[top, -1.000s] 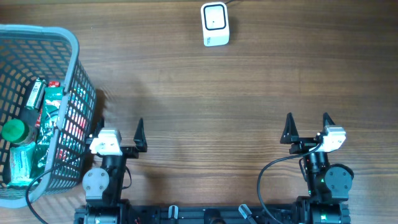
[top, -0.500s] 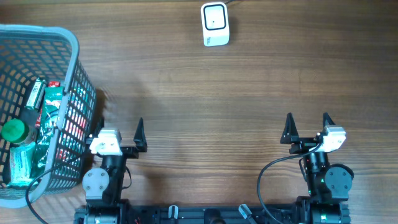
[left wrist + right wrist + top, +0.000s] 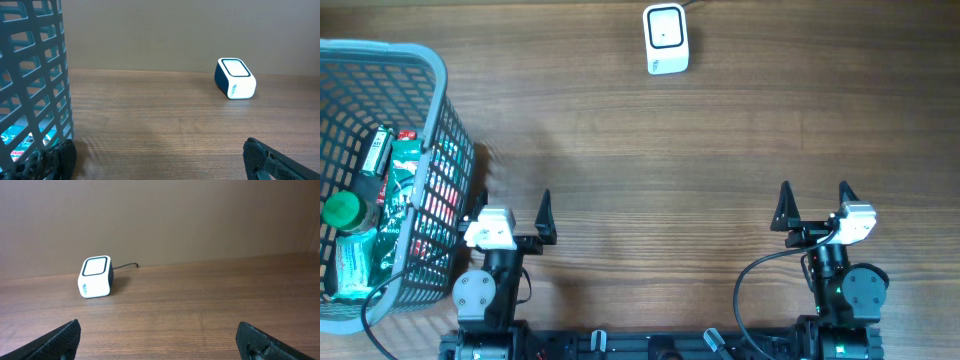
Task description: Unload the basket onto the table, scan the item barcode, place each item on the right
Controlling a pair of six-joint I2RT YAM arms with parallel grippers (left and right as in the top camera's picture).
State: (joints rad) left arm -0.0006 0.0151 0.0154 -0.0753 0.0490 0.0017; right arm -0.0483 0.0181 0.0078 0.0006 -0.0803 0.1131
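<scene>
Both arms wait at the near edge of the tabletop (image 3: 620,140). The left pincer (image 3: 512,207) and right pincer (image 3: 814,197) are spread wide and empty, ready to reach. The items to scan lie in the grey mesh basket (image 3: 442,90) just beside the left arm: a green-capped bottle (image 3: 342,210) among packets (image 3: 395,200). The white barcode scanner (image 3: 666,38) stands at the far edge, window upward for presenting a code, well apart from the basket.

Even soft light, faint shadows, all views sharp.
</scene>
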